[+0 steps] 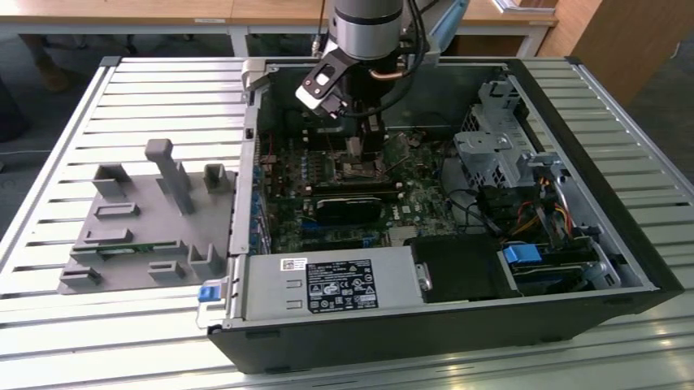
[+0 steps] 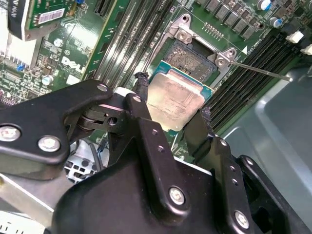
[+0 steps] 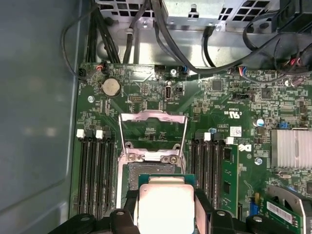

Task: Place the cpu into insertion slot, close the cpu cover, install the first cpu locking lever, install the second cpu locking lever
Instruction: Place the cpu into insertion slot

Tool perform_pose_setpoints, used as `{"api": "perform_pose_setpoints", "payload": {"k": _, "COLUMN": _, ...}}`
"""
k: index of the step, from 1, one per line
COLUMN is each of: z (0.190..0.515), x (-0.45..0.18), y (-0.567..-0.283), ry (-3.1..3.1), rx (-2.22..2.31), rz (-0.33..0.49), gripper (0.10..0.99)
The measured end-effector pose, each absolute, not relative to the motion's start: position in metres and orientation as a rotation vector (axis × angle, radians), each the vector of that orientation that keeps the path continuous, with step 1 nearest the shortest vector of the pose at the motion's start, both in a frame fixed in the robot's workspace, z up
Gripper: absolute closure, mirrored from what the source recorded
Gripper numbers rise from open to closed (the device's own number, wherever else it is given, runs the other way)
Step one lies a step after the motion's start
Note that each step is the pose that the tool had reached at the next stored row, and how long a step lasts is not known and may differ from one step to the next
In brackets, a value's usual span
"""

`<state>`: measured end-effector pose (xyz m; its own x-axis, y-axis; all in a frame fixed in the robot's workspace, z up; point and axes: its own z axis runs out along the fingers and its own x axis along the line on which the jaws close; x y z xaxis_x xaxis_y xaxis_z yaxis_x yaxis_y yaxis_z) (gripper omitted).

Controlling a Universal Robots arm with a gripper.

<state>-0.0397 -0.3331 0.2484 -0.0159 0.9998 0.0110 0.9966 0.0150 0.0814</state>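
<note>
Cpu [image 2: 175, 100] sits clamped by its edges between the jaws, unseated, with the insertion slot [image 2: 193, 57] just beyond the jaw tips and the cpu cover [image 3: 153, 115] standing open past that. Watch your alignment: an offset or tilt at release would likely drop the chip on the rim and damage the slot. Count: one chip, one slot, one cover, two lever rods [image 2: 258, 69].

Bright, even daylight — the slatted table [image 1: 65, 341] washes out pale, while the case [image 1: 434, 333] interior around the fingers [image 2: 151, 141] lies shadowed. Glare whitens the cpu [image 3: 165, 209] between them.
</note>
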Motion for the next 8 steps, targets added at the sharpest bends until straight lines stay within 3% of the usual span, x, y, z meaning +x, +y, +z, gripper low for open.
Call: {"api": "perform_pose_setpoints", "payload": {"k": 8, "z": 0.243, "x": -0.0398, "y": -0.3327, "ry": 2.202, "rx": 2.168, "rz": 0.102, "gripper": 0.545}}
